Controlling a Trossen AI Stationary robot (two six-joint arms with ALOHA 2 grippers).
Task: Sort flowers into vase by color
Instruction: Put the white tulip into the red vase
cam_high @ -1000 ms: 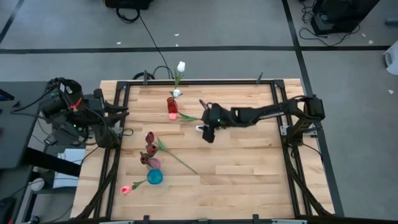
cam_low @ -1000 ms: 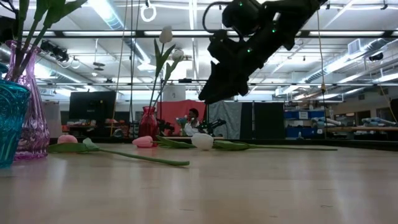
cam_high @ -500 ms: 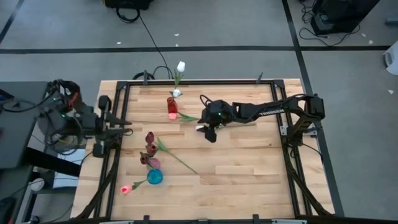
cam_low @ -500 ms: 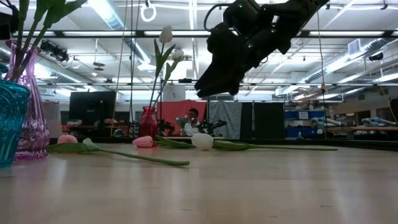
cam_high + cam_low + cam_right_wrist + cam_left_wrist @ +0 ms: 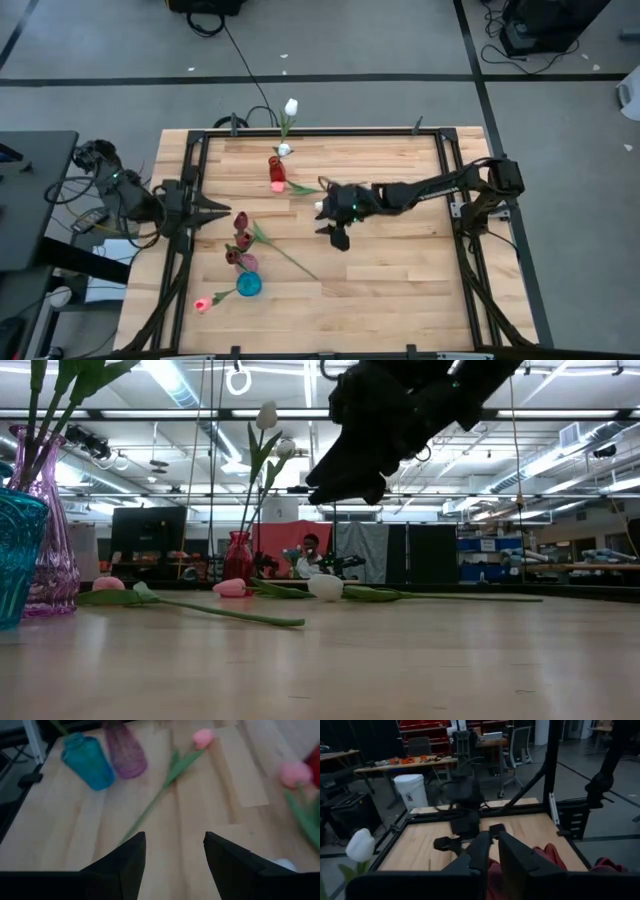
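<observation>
Right claw (image 5: 338, 236), fingers apart and holding nothing, hangs over the middle of the bench (image 5: 400, 260); seen from above it has slid a little nearer the loose pink flower (image 5: 272, 243), which lies just to its left, and off the white flower (image 5: 321, 208) beside its wrist. Left claw (image 5: 222, 208) has swung out over the bench's left edge, close to the purple vase (image 5: 244, 260); its fingers are nearly closed there.

Low view: the right claw (image 5: 345, 485) hovers high, touching nothing, above the white flower (image 5: 325, 587).

Left wrist view: the left claw (image 5: 493, 836) shows its fingers nearly together, empty.

Right wrist view: the open right claw (image 5: 174, 851) faces the pink flower (image 5: 202, 738), with the blue vase (image 5: 88, 761) beyond. Probably the pink one is next.
</observation>
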